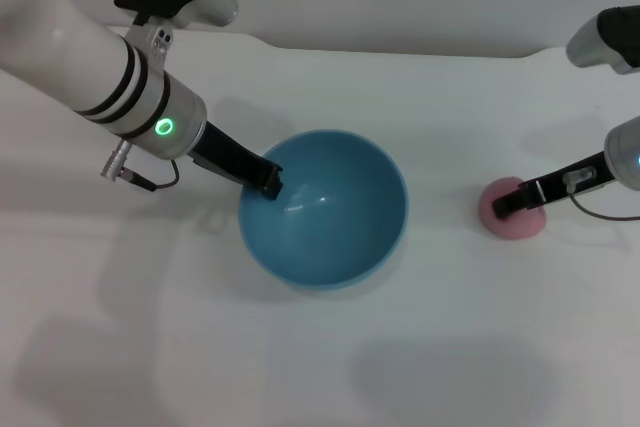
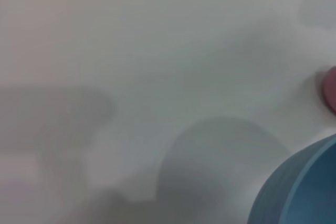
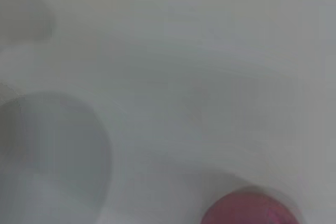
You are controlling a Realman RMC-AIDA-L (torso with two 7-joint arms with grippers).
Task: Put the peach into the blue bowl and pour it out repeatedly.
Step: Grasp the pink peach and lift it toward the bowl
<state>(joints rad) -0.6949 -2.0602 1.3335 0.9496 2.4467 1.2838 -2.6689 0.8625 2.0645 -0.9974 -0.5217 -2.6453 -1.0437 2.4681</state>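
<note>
Pink peach [image 1: 513,211] sits on your worktop [image 1: 450,347], right tool [image 1: 503,205] closing on it for lifting. Left tool [image 1: 270,183] pinches the empty blue bowl [image 1: 325,209] rim, steadying it.

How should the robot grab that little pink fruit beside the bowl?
Probably from above, pinching across the widest part of the peach. It is a small round ball lying on the table, offering no handle or edge. The right end effector is already over it; the left end effector is at the blue bowl rim.
</note>
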